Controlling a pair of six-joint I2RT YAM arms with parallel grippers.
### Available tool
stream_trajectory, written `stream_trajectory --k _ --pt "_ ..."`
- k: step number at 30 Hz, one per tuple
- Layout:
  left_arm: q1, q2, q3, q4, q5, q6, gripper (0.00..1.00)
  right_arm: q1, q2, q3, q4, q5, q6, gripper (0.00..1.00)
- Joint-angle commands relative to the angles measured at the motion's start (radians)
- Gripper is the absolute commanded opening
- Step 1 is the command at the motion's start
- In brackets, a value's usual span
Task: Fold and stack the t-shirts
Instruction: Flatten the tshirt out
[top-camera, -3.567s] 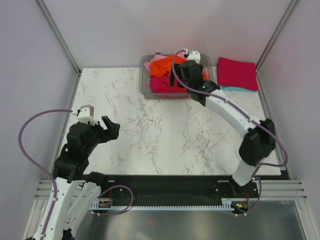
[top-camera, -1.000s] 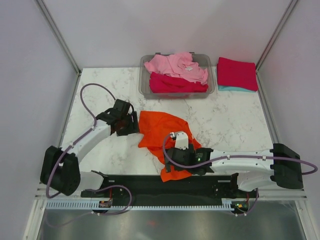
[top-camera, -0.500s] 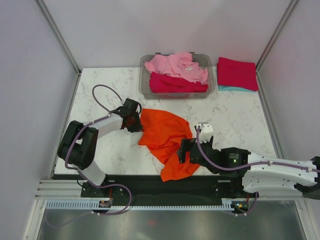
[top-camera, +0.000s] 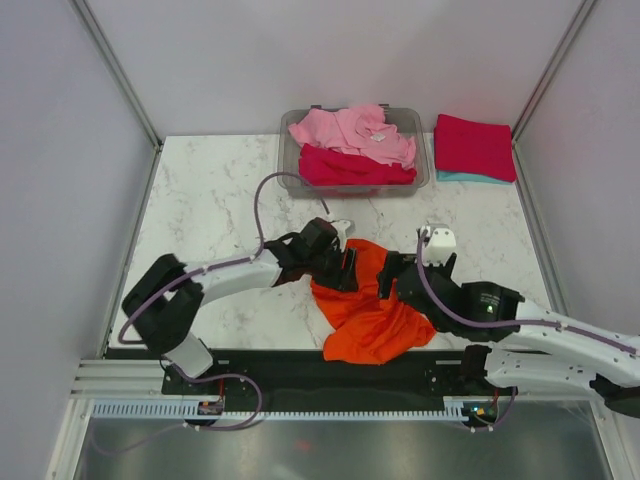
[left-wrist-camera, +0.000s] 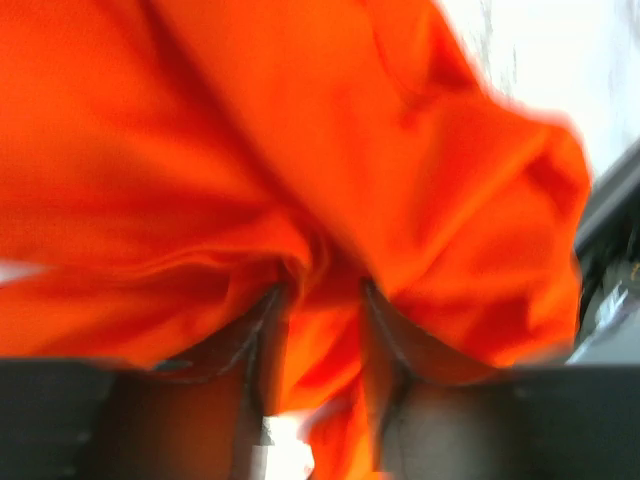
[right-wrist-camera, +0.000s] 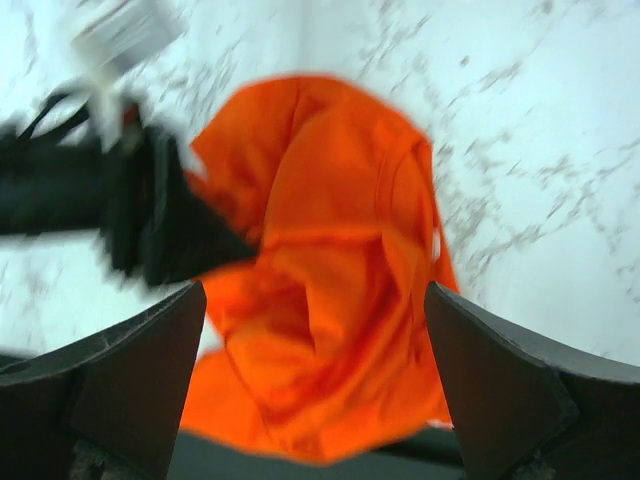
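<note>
We are releasing the orange t-shirt (top-camera: 372, 318), crumpled on the desk (top-camera: 220, 200) in front of the grey bin (top-camera: 290, 170), from the left tool (left-wrist-camera: 318, 330); the right tool (right-wrist-camera: 312, 300) is hovering spread. We are judging the cloth limp and light: grip hems.

Soft matt orange t-shirt (top-camera: 375, 325), glossy marble-look table (top-camera: 210, 200)

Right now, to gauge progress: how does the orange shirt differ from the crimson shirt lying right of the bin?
The orange shirt is crumpled, while the crimson shirt is folded flat. The orange shirt lies on the near side, under the opening left claw. The crimson shirt sits untouched at the far right corner, on teal cloth. Both lie outside the bin.
</note>
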Motion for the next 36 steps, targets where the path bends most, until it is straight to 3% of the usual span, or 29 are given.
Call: stream_trajectory --k 1,2,4,5,7,9,10,16,24,36 --pt "0.023 -0.242 -0.09 -0.067 -0.009 0.02 0.68 -0.153 0.102 0.111 0.034 -0.062 -0.192 0.98" --pt "0.026 -0.323 -0.086 -0.122 -0.111 0.019 0.75 -0.21 0.126 0.123 0.106 -0.141 -0.243 0.98" --pt "0.038 -0.414 -0.019 -0.404 -0.249 0.033 0.8 -0.412 0.252 0.166 0.212 -0.354 -0.346 0.98" --pt "0.041 -0.415 -0.018 -0.405 -0.303 0.032 0.8 -0.413 0.252 0.166 0.237 -0.41 -0.371 0.98" --pt "0.051 -0.505 0.031 -0.575 -0.4 0.02 0.81 -0.456 0.405 0.25 0.277 -0.528 -0.425 0.98" --pt "0.055 -0.618 0.043 -0.635 -0.491 0.021 0.82 -0.454 0.581 0.377 0.274 -0.605 -0.486 0.98" --pt "0.058 -0.666 0.029 -0.67 -0.534 0.019 0.87 -0.451 0.635 0.416 0.274 -0.659 -0.503 0.98" --pt "0.083 -0.954 -0.127 -0.642 -0.611 0.026 0.94 -0.425 0.97 0.651 0.243 -0.661 -0.587 0.97" --pt "0.083 -1.002 -0.139 -0.618 -0.625 0.023 0.94 -0.41 1.271 0.849 0.195 -0.672 -0.607 0.83" --pt "0.083 -1.025 -0.141 -0.62 -0.612 0.024 0.94 -0.41 1.384 0.847 0.194 -0.648 -0.575 0.57"
